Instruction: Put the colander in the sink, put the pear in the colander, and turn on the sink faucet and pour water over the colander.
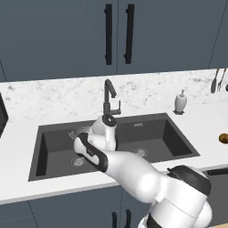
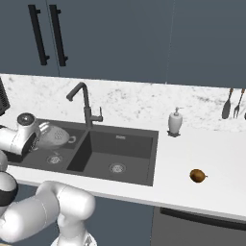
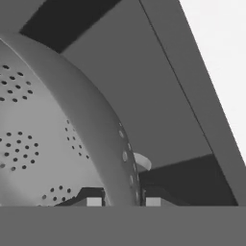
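The silvery colander (image 2: 57,135) hangs tilted in the left basin of the dark grey sink (image 2: 126,150), above that basin's round drain (image 2: 54,158). My gripper (image 3: 123,202) is shut on its rim, one fingertip on each side of the wall of the colander (image 3: 48,144). My hand (image 1: 104,129) hides most of the colander (image 1: 79,132) from the left. The brown pear (image 2: 197,176) lies on the white counter right of the sink; this pear (image 1: 224,138) is far from my gripper (image 2: 40,135). The dark faucet (image 1: 108,99) stands behind the basins, and no water runs from it.
A white soap dispenser (image 2: 176,121) stands behind the sink's right corner. Utensils (image 2: 231,103) hang on the marble backsplash at the far right. Dark cabinets with black handles (image 1: 118,33) hang overhead. The right basin (image 1: 147,136) holds just its drain.
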### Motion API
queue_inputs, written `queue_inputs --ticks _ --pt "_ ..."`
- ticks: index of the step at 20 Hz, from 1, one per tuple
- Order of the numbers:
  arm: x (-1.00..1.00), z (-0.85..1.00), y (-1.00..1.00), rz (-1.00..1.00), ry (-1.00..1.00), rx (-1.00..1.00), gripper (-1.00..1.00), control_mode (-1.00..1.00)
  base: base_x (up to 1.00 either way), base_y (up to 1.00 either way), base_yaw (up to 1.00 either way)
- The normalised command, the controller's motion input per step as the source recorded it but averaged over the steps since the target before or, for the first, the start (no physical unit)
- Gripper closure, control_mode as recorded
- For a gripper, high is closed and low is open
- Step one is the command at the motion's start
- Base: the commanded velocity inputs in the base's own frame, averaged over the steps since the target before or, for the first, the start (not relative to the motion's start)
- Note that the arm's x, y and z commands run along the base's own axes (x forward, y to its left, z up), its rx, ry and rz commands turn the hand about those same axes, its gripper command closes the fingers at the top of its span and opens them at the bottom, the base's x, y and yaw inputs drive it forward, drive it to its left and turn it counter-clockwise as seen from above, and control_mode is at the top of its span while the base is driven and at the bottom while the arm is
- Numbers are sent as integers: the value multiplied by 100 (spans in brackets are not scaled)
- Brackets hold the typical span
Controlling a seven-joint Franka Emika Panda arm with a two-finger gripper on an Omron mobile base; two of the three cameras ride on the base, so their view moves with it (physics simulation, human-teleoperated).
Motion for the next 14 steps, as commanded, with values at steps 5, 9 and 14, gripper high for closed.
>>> queue_inputs --ticks 5,9,14 --pt "2 0 67 -18 0 0 100 -100 0 0 0" --pt "11 1 75 -21 1 0 100 -100 0 0 0" --pt "18 2 82 -20 2 0 100 -100 0 0 0"
